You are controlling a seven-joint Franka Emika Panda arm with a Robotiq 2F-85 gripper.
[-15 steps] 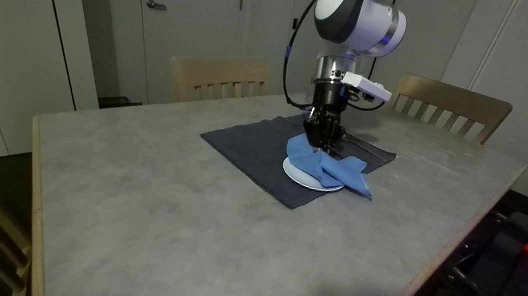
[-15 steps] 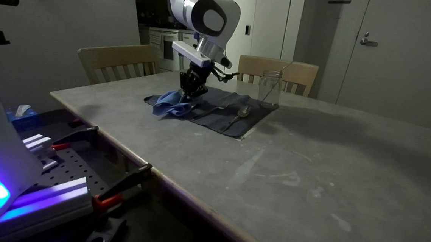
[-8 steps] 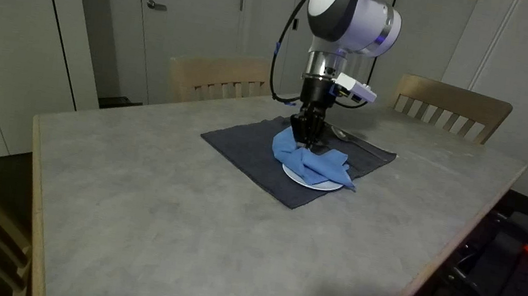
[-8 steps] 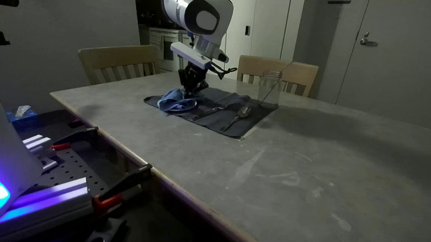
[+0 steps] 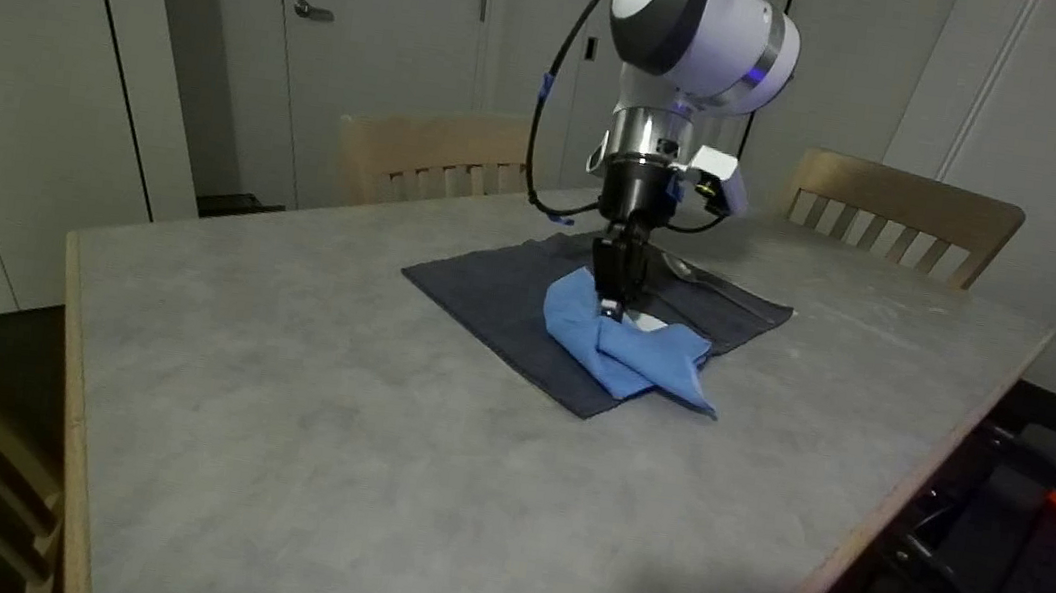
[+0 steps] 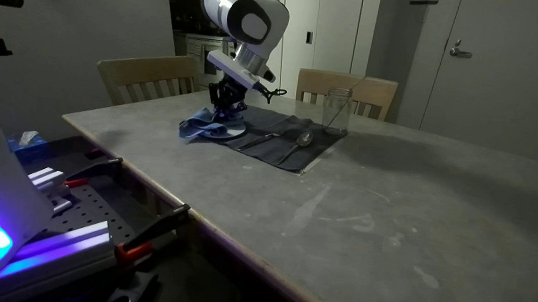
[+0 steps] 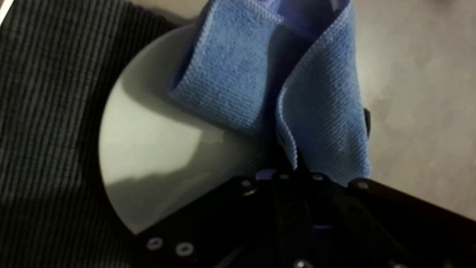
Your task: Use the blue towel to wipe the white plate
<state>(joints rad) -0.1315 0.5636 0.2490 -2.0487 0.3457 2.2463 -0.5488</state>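
While the white arm (image 5: 735,45) bends low over the grey table (image 5: 320,432), its gripper (image 7: 297,169) points down with the jaws clenched, a pinch of the blue towel (image 5: 657,353) caught between them. The towel drapes, folded and rumpled, across the white plate (image 7: 148,137), covering part of it; in the wrist view a broad curve of the plate shows beside the cloth, partly in shadow. One corner of the towel reaches past the edge of the dark grey mat (image 5: 489,282), over the table. The plate sits at that side of the mat, and I cannot tell whether its covered rim overhangs. In an exterior view a spoon (image 6: 304,140) lies on the mat, with a second utensil (image 6: 257,142) between it and the plate, too dim for me to name. A clear glass jar (image 6: 333,108) stands upright at a corner of the mat, a thin rod (image 6: 358,84) leaning inside it and poking out above the rim. Wooden chairs (image 5: 904,190) stand at the table's far edges in both exterior views.
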